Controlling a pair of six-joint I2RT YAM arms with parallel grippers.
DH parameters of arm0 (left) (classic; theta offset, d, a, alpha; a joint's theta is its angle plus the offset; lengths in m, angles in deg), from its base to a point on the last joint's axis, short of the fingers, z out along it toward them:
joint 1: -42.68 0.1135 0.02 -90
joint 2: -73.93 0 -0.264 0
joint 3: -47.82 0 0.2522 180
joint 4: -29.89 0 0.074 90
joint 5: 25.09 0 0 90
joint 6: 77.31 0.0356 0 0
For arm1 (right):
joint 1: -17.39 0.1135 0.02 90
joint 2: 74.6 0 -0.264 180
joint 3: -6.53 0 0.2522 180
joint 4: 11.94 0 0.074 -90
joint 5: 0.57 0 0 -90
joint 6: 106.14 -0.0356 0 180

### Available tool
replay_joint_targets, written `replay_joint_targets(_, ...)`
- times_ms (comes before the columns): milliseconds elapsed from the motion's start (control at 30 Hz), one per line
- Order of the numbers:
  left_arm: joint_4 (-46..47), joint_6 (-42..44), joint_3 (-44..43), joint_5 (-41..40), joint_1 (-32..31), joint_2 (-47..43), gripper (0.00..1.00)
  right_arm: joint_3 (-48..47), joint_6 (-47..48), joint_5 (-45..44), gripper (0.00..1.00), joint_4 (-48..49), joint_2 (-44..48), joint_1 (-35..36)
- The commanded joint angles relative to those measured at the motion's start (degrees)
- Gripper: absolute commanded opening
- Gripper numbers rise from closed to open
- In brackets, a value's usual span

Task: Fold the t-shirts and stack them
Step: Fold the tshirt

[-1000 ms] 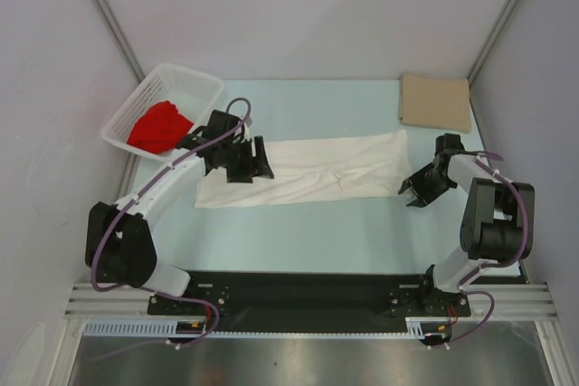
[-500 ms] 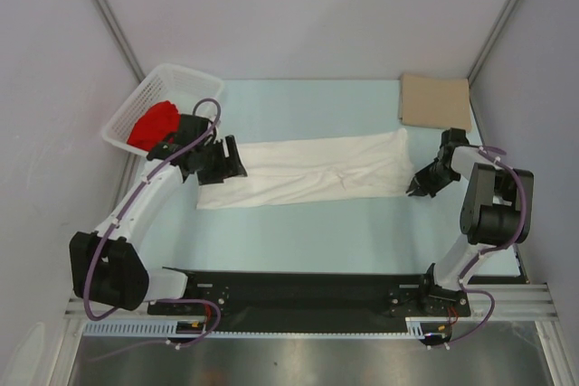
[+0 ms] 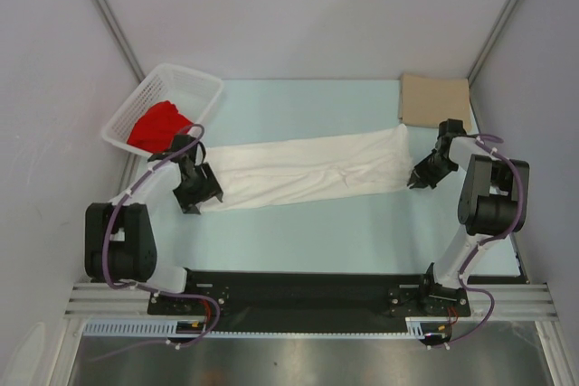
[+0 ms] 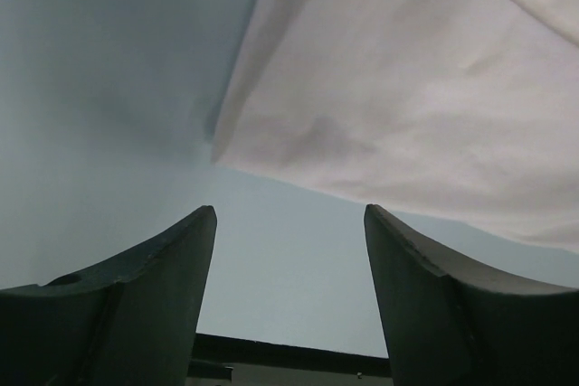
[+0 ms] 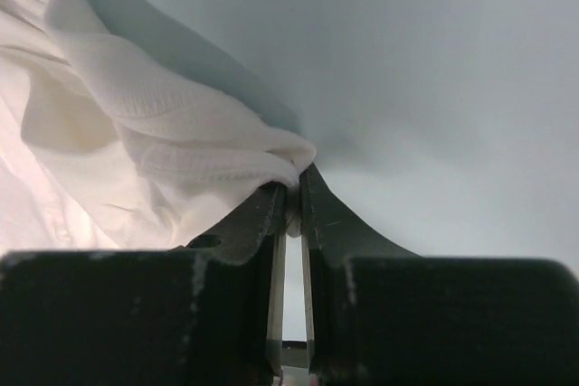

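Top external view gives me the white t-shirt (image 3: 312, 172) as a long, soft band of cloth, folded lengthwise and lying across the middle of the pale blue-green table (image 3: 344, 237). Shallow creases run along it, and there is a rumple near its centre. Through the right wrist camera I can see the weave: a fine ribbed knit with a stitched hem, bunched into thick rolls at the corner. The right gripper (image 5: 294, 189) has its dark jaws pressed together on that hem corner at the shirt's right end, with only a sliver of cloth between them.

At the shirt's left end the left gripper (image 4: 289, 214) sits low over the table, jaws wide apart and nothing between them. Its two curved, matte dark fingers (image 4: 163, 268) frame bare table. The shirt's smooth near-left corner lies just beyond the tips; I cannot tell whether it touches them.

The tan t-shirt (image 3: 436, 101) is a flat, neat rectangle at the far right corner of the table, just beyond the right arm's wrist and apart from the white one. The bright red t-shirt (image 3: 158, 126) is crumpled in a heap inside the white plastic lattice basket (image 3: 204, 88), which is set at an angle at the far left edge, near the left arm.
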Motion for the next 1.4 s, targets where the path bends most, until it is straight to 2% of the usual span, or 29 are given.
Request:
replay_joint_targets(0, 3.2, -4.6, 1.2, -0.8, 2.1, 1.7, 0.72, -1.0, 1.1, -2.8, 0.11, 3.0, -1.1, 0.7)
replay_joint_targets(67, 4.8, -6.2, 2.5, 1.5, 2.5, 2.8, 0.66, -0.7, 1.3, -2.7, 0.11, 3.1, -0.9, 0.9)
replay_joint_targets(500, 8.5, -7.3, 2.1, -0.1, 6.6, 8.0, 0.63, -0.4, 1.8, -2.0, 0.11, 3.2, -0.6, 0.9)
replay_joint_targets(600, 10.0, -7.2, 2.7, -0.1, 6.6, 10.2, 0.50, -0.4, 1.9, -1.7, 0.11, 3.3, -0.8, 1.0)
replay_joint_targets(633, 10.3, -7.2, 3.2, 0.2, 6.6, 10.4, 0.33, -0.6, 1.9, -1.6, 0.11, 3.4, -1.0, 1.0)
replay_joint_targets(700, 10.9, -7.6, 4.0, 0.5, 6.6, 9.6, 0.17, -1.0, 2.0, -1.7, 0.11, 3.4, -1.4, 1.1)
replay_joint_targets(733, 11.1, -8.6, 5.1, 0.5, 6.6, 9.1, 0.01, -1.6, 2.5, -1.9, 0.11, 3.4, -1.6, 1.1)
replay_joint_targets(900, 9.2, -14.3, 8.4, 3.6, 6.6, 4.6, 0.00, -4.5, 4.0, -5.0, 0.11, 4.4, -3.1, 2.5)
replay_joint_targets(1033, 7.6, -18.2, 14.1, 4.1, 5.3, -2.3, 0.00, -6.8, 4.5, -6.1, 0.11, 7.9, -5.1, 3.9)
replay_joint_targets(1133, 7.3, -20.9, 17.7, 5.2, 2.1, -4.7, 0.00, -9.8, 5.3, -7.2, 0.11, 10.6, -7.2, 6.1)
replay_joint_targets(1367, 6.1, -31.9, 24.1, 6.6, -11.9, -15.6, 0.00, -20.6, 5.6, -10.1, 0.12, 12.7, -16.1, 11.9)
